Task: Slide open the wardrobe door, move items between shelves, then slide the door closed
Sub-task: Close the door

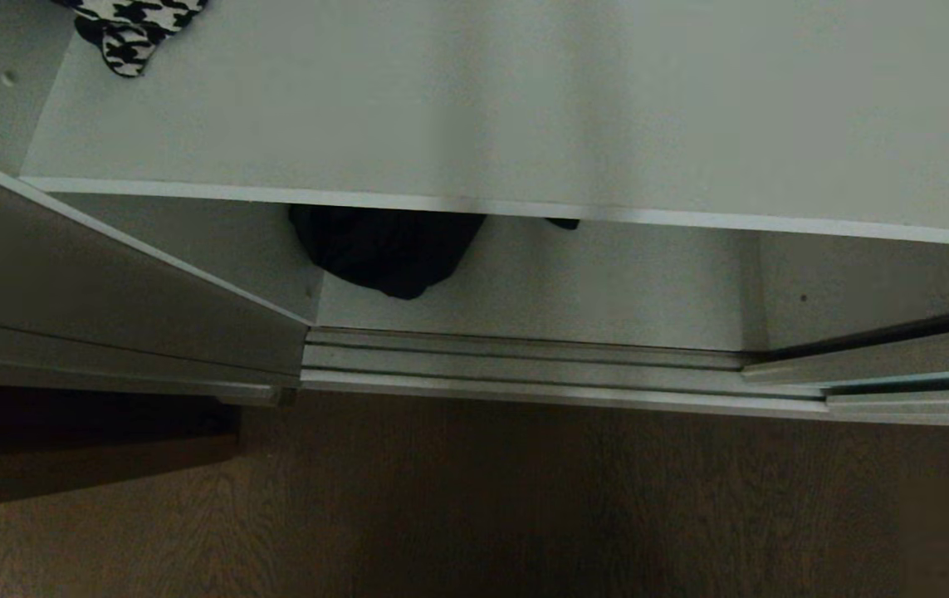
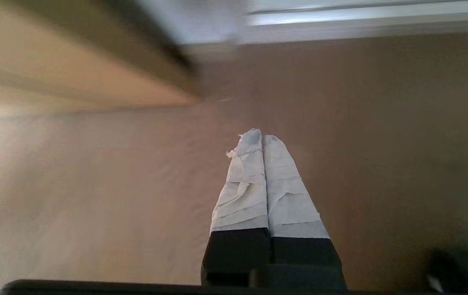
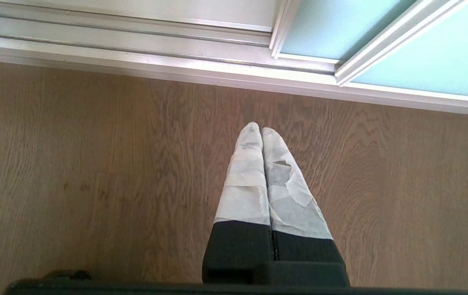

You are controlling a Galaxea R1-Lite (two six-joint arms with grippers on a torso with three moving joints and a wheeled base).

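Matt shelves (image 1: 524,108), ribbed silver track (image 1: 524,365)

- Upper shelf (image 1: 524,108): matt, smooth pale laminate board with a thin white front edge.
- Floor track (image 1: 524,365): ribbed brushed-silver metal.
- Sliding wardrobe door (image 3: 430,69): frosted pale aqua glass in a thin silver metal frame.
- Floor (image 3: 94,164): brown wood-grain boards, low sheen.
- Houndstooth garment (image 1: 134,29): black-and-white woven cloth.
- Dark bundle (image 1: 387,253): soft black cloth, matt.
- Right gripper (image 3: 261,129) and left gripper (image 2: 262,136): fingers wrapped in crinkled, torn whitish tape over matt black plastic.
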